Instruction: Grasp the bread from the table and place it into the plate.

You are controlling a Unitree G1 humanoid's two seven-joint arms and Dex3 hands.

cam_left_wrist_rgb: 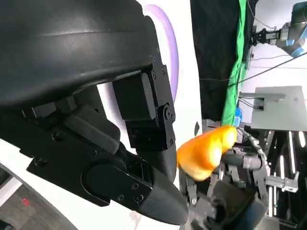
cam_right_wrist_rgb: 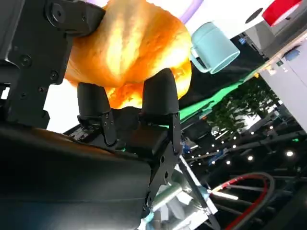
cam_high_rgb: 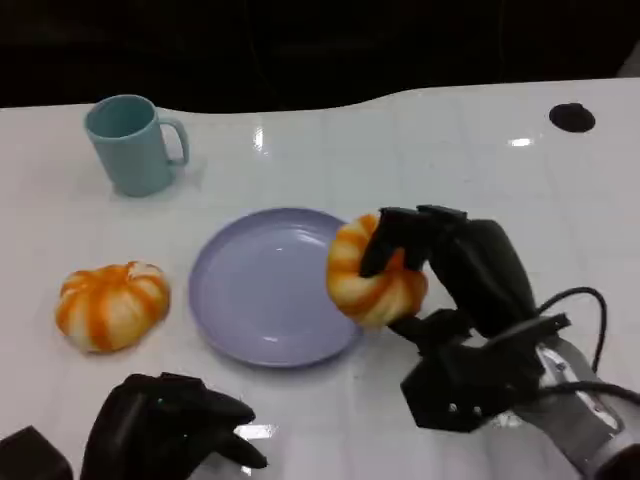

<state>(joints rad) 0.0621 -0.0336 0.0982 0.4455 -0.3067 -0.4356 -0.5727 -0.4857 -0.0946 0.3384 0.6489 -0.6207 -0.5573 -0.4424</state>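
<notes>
- Gripping one bread (cam_high_rgb: 372, 272) in its fingers (cam_high_rgb: 385, 240), the right hand (cam_high_rgb: 455, 275) holds it over the plate (cam_high_rgb: 262, 288) rim.
- Left hand (cam_high_rgb: 165, 432) hovers low over the worktop (cam_high_rgb: 420, 160), fingers curled, empty.
- Second bread (cam_high_rgb: 111, 304) lies left of the plate.

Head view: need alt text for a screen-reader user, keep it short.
The robot's right hand holds an orange-striped bread over the right edge of a lavender plate on a white table. A second bread lies left of the plate, a teal mug stands behind it, and the left hand hovers near the front edge.
</notes>
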